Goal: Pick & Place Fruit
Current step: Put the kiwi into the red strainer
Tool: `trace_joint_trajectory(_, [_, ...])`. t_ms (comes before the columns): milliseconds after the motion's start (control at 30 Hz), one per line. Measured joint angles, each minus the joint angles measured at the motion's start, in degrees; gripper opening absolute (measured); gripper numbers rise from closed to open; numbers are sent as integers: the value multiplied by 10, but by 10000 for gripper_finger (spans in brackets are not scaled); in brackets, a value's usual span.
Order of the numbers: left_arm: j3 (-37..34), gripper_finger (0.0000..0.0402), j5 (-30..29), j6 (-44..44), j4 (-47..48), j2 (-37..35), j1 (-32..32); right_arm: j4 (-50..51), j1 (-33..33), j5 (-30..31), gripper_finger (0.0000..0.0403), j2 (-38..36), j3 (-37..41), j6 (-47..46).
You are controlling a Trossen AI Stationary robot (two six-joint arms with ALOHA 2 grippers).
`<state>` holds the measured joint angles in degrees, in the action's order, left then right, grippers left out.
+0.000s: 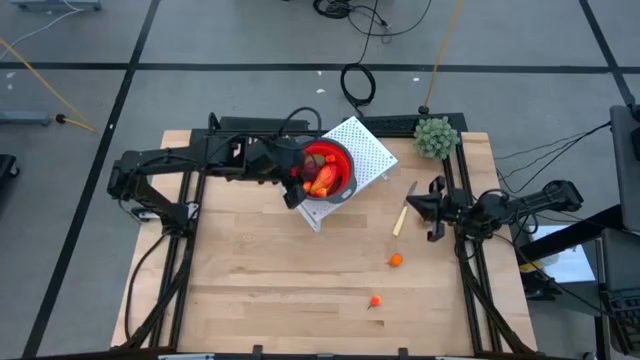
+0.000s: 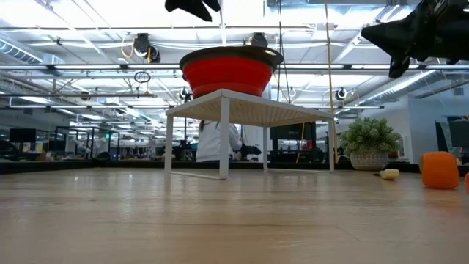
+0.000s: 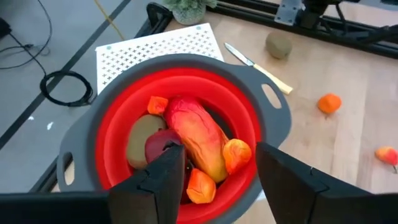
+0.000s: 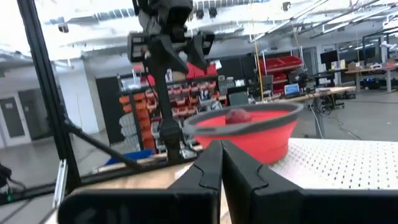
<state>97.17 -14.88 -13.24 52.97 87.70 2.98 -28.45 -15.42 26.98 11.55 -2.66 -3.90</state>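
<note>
Hovering directly above the red bowl (image 3: 186,130), the left gripper (image 3: 217,171) hangs with its fingers partly spread and nothing between them, over fruit already piled inside: a long red-and-yellow piece (image 3: 198,138) lying aslant across the bowl's middle, a brown oval (image 3: 140,137) and a dark red ball (image 3: 163,142) beside it, and small orange bits around them. The bowl sits on a white perforated stand (image 1: 365,150), raised off the wooden table (image 1: 260,280). Two orange pieces (image 1: 396,260) (image 1: 375,300) lie on open board well apart from the bowl, on the side toward the right arm, with bare wood around them. The right gripper (image 1: 437,208), fingers pressed together and empty, waits near the pale-handled knife (image 1: 404,212), closer to those loose pieces than the left. Another brownish round piece (image 3: 278,45) rests beyond the knife from the bowl, near the frame rail.
</note>
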Motion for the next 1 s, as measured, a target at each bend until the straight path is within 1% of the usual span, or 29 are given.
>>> trace_joint_trajectory(100, [0, 182, 1, -3, -1, 0, -3, 22, 0, -4, 0, 0, 0, 0])
trace_joint_trajectory(200, [-8, 168, 0, -3, -20, 0, -8, 60, 0, -33, 0, 0, -7, 1])
trace_joint_trajectory(333, [-59, 148, 4, 1, -98, -7, -15, 182, 0, -67, 0, 5, -38, 1])
trace_joint_trajectory(433, [-105, 133, 25, -1, -163, -17, -17, 229, 0, -77, 0, 7, -70, 0])
trace_joint_trajectory(500, [-135, 123, 33, -10, -176, -25, -16, 247, 0, -77, 0, 12, -83, -9])
trace_joint_trajectory(567, [-155, 115, 34, -15, -209, -26, -17, 269, 0, -78, 0, 14, -93, -19])
trace_joint_trajectory(633, [-175, 108, 35, -19, -222, -41, -19, 288, 0, -91, 0, 18, -106, -31])
trace_joint_trajectory(700, [-186, 102, 35, -17, -255, -48, -20, 332, 0, -106, 0, 23, -122, -44])
trace_joint_trajectory(800, [-214, 95, 35, -13, -262, -69, -20, 403, 0, -129, 0, 41, -147, -74])
trace_joint_trajectory(833, [-221, 94, 35, -8, -282, -74, -20, 429, 0, -139, 0, 44, -158, -84])
trace_joint_trajectory(867, [-231, 93, 36, -5, -299, -85, -20, 455, 0, -149, 0, 49, -167, -91])
trace_joint_trajectory(933, [-254, 93, 34, -4, -294, -110, -20, 488, 0, -156, 0, 69, -186, -101])
trace_joint_trajectory(1000, [-270, 93, 34, -3, -325, -128, -20, 530, 0, -168, 0, 80, -206, -105])
